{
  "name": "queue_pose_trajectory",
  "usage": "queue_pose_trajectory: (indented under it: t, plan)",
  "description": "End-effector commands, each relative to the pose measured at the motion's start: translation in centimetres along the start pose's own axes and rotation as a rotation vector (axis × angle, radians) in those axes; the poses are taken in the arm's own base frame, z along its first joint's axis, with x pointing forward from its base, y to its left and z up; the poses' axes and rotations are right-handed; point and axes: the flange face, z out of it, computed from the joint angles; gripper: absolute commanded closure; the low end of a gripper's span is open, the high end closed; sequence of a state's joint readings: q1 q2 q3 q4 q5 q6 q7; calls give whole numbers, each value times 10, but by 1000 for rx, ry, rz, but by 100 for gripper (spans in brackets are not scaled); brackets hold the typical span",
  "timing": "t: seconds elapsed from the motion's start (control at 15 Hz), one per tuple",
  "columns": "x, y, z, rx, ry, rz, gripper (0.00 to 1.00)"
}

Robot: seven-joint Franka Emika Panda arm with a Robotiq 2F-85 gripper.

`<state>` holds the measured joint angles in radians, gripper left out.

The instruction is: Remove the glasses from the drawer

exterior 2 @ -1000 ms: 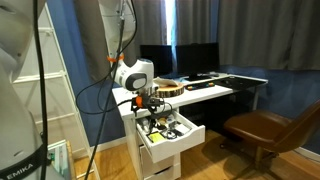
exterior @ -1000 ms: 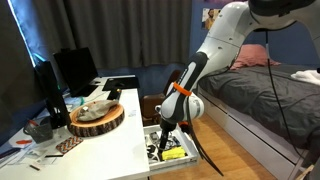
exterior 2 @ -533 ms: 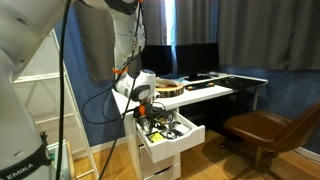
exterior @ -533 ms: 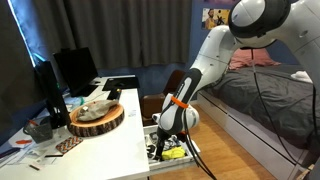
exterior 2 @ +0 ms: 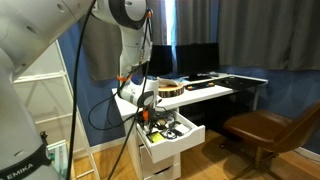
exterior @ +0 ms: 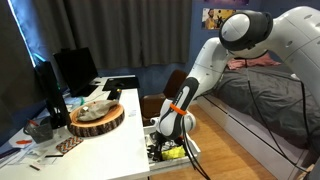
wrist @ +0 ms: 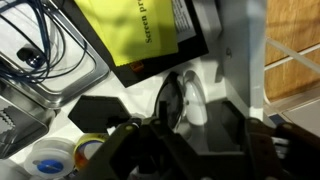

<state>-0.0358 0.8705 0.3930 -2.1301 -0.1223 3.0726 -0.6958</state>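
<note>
Hand (exterior 2: pixel 150 118) low in open drawer (exterior 2: pixel 172 147), right over glasses (wrist: pixel 176 100). Opening and grip: open, nothing gripped yet; can't tell how far open or whether closing, view blurred. Glasses not out; grasp, lift, removal likely left.

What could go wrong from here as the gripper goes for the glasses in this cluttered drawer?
1. The glasses lie right beside the yellow package; the gripper might pinch the package edge too, or press on a lens.
2. Loose cables lie in the same drawer and could snag on the lift.
3. The wrist view is dark around the gripper, so its closure is hard to judge.
</note>
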Motion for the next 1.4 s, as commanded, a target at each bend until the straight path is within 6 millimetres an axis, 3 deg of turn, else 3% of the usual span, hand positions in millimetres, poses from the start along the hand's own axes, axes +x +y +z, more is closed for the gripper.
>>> queue_pose_trajectory:
  t: [0.0,0.27,0.53,0.8,0.93,1.0,1.07,1.33]
  plan:
    - [4,8,6,-28,8,-2,38]
    - [6,9,8,-26,5,4,53]
    - [9,4,5,-26,1,12,60]
    - [10,0,5,-33,-4,28,81]
    - [10,-1,5,-36,-7,34,82]
    - [10,-1,4,-41,-7,37,87]
    - [10,-1,3,-45,-7,38,84]
    - [12,0,-4,-68,-8,41,90]
